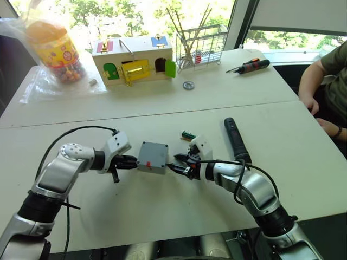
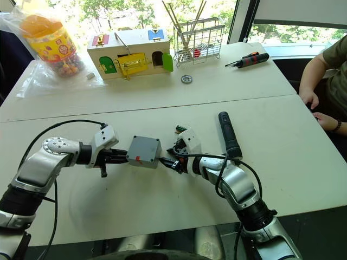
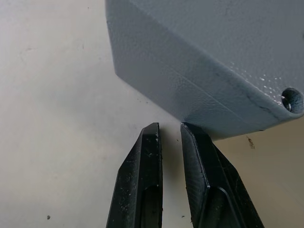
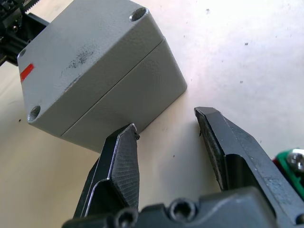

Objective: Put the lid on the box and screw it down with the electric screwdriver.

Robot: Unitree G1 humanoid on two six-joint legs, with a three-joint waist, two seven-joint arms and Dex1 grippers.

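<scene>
The grey box (image 1: 153,160) stands mid-table with the lid (image 4: 85,61) sitting on top; a seam runs between them, and the lid has corner screw holes and a red mark. My left gripper (image 1: 133,161) is slightly open, its tips against the box's left wall near the bottom edge (image 3: 168,126). On the box's right side my right gripper (image 4: 166,121) is open, with one fingertip (image 4: 126,142) touching the lower wall. The black electric screwdriver (image 1: 237,140) lies on the table beyond my right forearm, held by nothing.
A small green part (image 1: 187,135) lies just behind the right gripper. At the back stand a white toy house (image 1: 135,62), a wire basket (image 1: 200,46), a candy jar (image 1: 57,51), a metal washer (image 1: 188,85) and an orange-and-black screwdriver (image 1: 249,66). A person's arm (image 1: 317,86) rests at the right edge.
</scene>
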